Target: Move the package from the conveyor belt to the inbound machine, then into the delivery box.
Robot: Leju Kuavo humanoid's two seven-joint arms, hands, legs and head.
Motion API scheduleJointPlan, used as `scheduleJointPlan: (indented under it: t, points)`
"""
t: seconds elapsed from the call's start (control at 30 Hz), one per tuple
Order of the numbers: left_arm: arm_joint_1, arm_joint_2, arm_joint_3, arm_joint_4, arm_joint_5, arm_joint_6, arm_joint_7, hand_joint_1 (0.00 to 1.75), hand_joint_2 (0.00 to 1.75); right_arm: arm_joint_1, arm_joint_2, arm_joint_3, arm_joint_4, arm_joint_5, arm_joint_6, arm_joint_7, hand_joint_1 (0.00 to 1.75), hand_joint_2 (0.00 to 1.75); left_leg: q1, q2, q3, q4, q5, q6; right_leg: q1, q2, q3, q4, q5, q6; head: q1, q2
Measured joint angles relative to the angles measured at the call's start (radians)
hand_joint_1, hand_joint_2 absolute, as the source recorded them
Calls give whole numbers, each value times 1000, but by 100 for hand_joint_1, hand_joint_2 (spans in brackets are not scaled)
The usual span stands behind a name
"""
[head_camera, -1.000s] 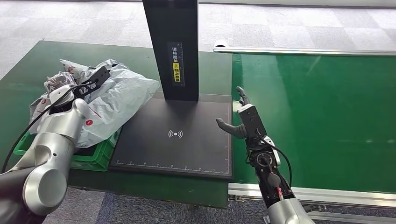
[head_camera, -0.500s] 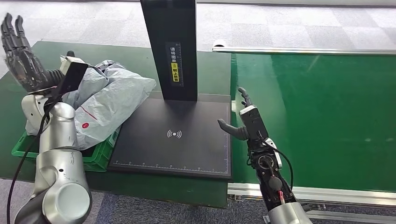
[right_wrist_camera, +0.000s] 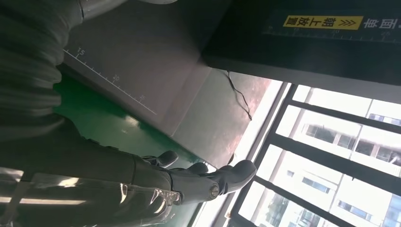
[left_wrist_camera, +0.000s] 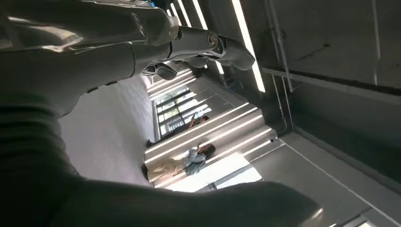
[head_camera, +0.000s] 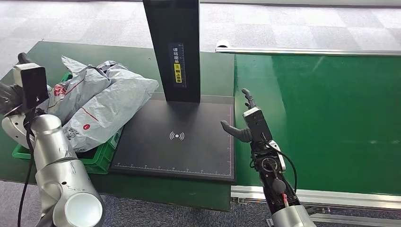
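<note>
Packages (head_camera: pixel 101 106) heaped in green box (head_camera: pixel 97 160), overhanging scanner pad (head_camera: pixel 177 137). Belt (head_camera: pixel 321 118) carries nothing visible. Right hand (head_camera: pixel 243 124) hovers at pad's belt-side edge, fingers spread, holding nothing. Left hand (left_wrist_camera: pixel 198 45) raised beside box, fingers apart, apparently empty; head view poor. Risk: top package sliding off the overfull heap onto pad; left arm could nudge it.

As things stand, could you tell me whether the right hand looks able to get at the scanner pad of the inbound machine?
Probably yes. The right hand hovers open at the edge of the scanner pad, whose surface lies bare; nothing stands between them.
</note>
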Motion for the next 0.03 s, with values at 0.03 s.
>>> scheduleJointPlan:
  t: [0.03]
  points:
    - [4, -1, -7, -4, 31, 0, 0, 0, 58, 0, 0, 0, 0, 0, 0, -2, 0, 175, 0, 0, 0, 0, 0, 0, 0, 0, 0, 0, 0, 0, 0, 0]
